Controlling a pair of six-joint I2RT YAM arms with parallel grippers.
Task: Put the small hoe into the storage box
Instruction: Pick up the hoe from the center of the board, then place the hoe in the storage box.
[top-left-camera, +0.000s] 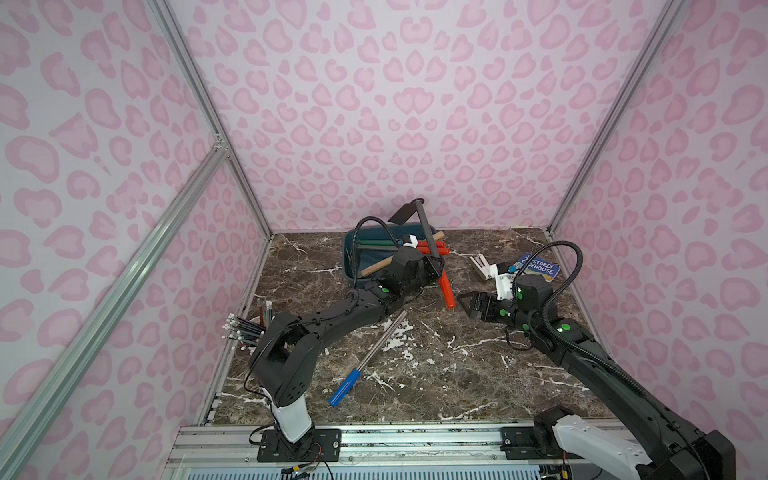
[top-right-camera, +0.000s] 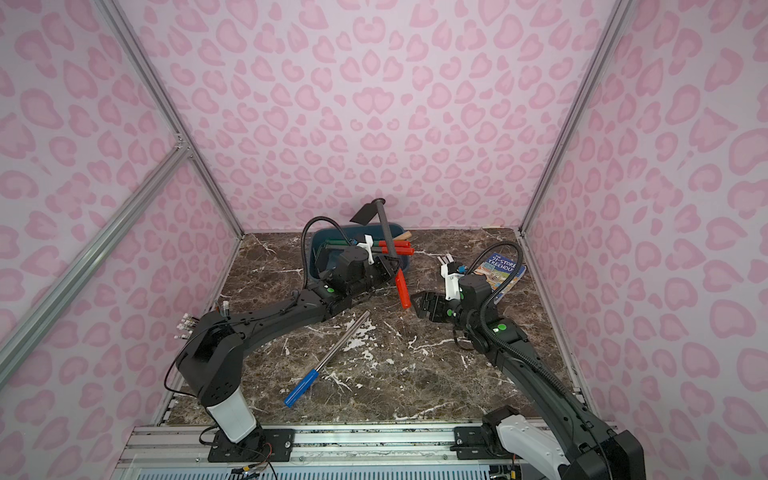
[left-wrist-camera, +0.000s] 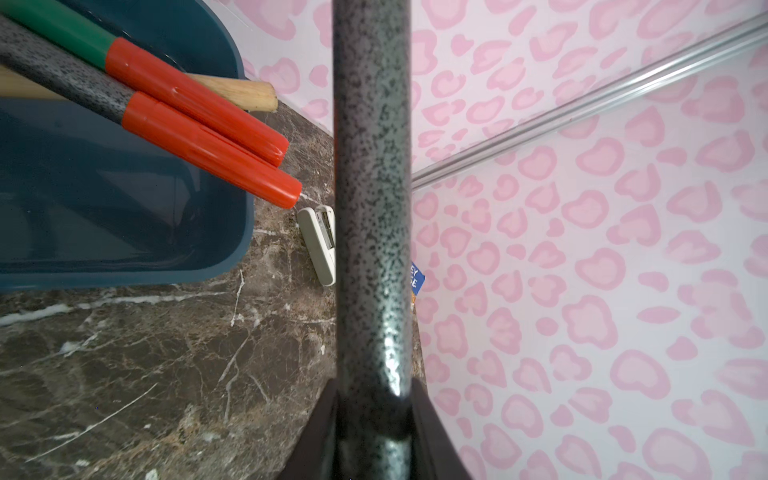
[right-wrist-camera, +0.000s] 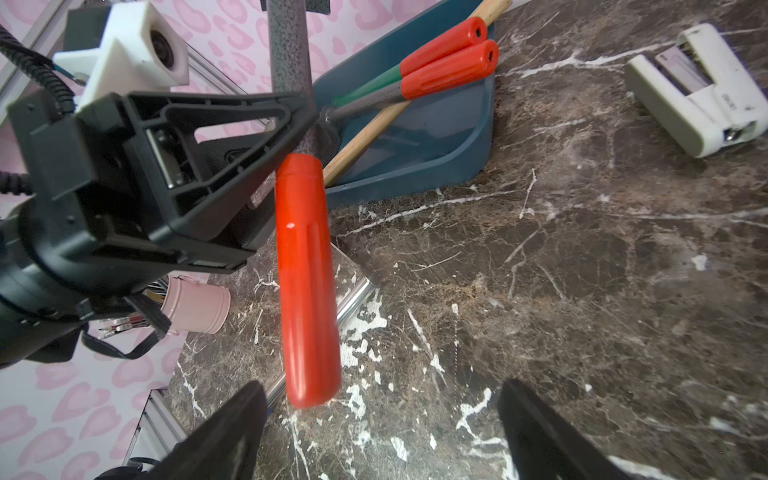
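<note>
Left gripper (top-left-camera: 433, 265) clamps the small hoe (top-left-camera: 427, 230) nearly upright beside the storage box (left-wrist-camera: 124, 272); right gripper (right-wrist-camera: 382, 428) gapes empty. Best tipped flat over the box before release.

Just beyond the left pincer (top-left-camera: 436, 266), red-handled tools (top-left-camera: 432, 248) lie across the storage box (left-wrist-camera: 124, 272), crowding it. Between both pincers hangs the red grip of the small hoe (top-left-camera: 448, 291); beneath the right pincer (top-left-camera: 464, 306), bare desk (top-left-camera: 457, 365).
</note>
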